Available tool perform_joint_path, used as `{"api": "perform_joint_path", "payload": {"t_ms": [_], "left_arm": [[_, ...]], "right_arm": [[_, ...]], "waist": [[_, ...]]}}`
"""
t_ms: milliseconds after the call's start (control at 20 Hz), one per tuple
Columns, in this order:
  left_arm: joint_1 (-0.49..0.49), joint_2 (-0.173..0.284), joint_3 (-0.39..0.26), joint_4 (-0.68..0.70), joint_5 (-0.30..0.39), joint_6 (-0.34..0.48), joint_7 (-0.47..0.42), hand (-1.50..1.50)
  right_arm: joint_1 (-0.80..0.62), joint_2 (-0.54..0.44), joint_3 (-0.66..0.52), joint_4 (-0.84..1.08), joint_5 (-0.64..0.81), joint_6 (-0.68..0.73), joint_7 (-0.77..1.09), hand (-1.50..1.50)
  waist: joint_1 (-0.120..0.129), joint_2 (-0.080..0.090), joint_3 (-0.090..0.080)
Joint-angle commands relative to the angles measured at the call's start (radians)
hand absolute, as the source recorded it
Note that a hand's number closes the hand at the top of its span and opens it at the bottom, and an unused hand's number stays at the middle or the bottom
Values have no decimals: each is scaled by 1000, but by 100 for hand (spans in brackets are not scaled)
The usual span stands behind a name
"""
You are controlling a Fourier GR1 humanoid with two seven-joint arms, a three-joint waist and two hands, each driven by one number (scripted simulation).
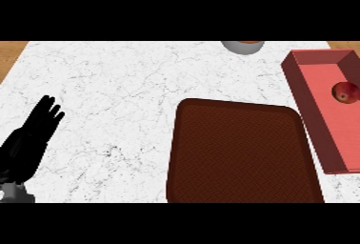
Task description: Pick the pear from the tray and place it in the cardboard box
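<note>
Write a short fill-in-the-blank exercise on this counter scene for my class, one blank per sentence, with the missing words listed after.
1. The reddish round fruit lies inside the ____ open box.
2. The dark brown rectangular tray holds ____ on its surface.
3. The black left hand shows at the view's ____ edge, fingers straight, touching no object.
4. The grey round bowl sits at the ____ edge of the white marble counter.

Missing words: red; nothing; left; far
</note>
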Motion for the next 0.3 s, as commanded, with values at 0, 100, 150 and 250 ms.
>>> {"api": "perform_joint_path", "payload": {"t_ms": [0, 100, 150, 250], "left_arm": [[-56, 36, 27, 30, 31, -20, 39, 0], [14, -11, 1, 29, -22, -4, -40, 0], [6, -1, -11, -25, -9, -8, 17, 0], [35, 10, 13, 21, 7, -54, -42, 0]], "right_arm": [[91, -28, -62, -45, -123, 60, -59, -150], [185, 20, -48, -201, -111, 88, -7, -150], [184, -28, -97, -123, -165, 115, -49, -150], [216, -5, -101, -155, -181, 113, -66, -150]], "waist": [[6, 3, 0], [4, 2, 0], [6, 2, 0], [8, 3, 0]]}}
